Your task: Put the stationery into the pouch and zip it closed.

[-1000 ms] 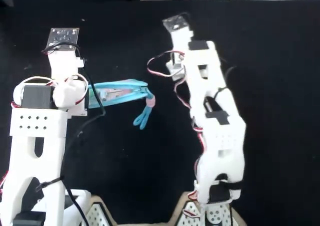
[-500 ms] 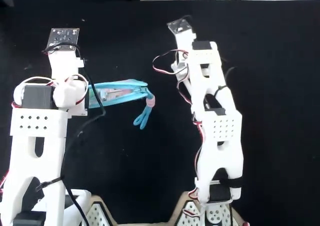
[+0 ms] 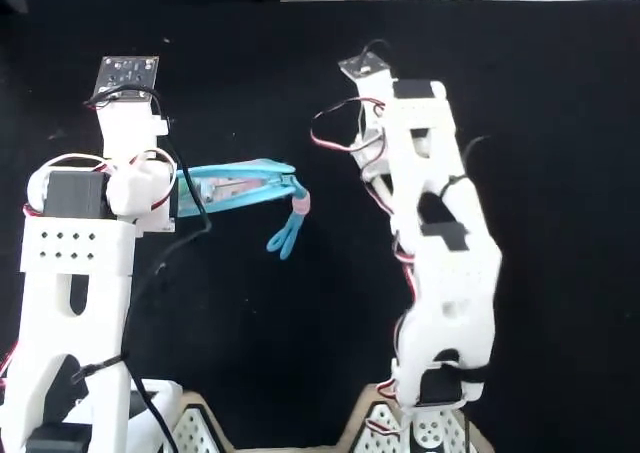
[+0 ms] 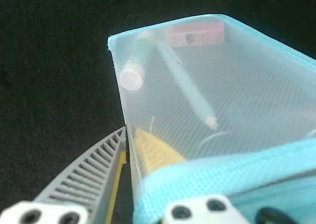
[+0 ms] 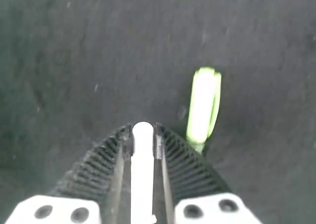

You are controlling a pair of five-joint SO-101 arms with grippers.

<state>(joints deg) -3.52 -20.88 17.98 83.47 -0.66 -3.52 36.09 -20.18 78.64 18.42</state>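
Note:
A translucent mesh pouch (image 4: 212, 95) with teal edging holds a green stick with a white cap (image 4: 132, 75), a pale blue pen (image 4: 190, 93) and a pink eraser (image 4: 193, 36). My left gripper (image 4: 129, 135) is shut on the pouch's edge, one finger on each side of the mesh. In the high view the pouch (image 3: 240, 185) sticks out sideways from that gripper (image 3: 180, 195), its blue pull strap (image 3: 287, 233) dangling. My right gripper (image 5: 143, 130) is shut on a white stick (image 5: 142, 152). A green highlighter (image 5: 202, 105) lies on the cloth just beyond one fingertip.
The table is covered in black cloth (image 3: 540, 123). The right arm (image 3: 435, 233) stands to the right of the pouch with a gap between them. Both arm bases (image 3: 400, 428) sit at the near edge.
The right arm has swung a little to the right and away from the pouch. The left arm and the pouch have stayed still.

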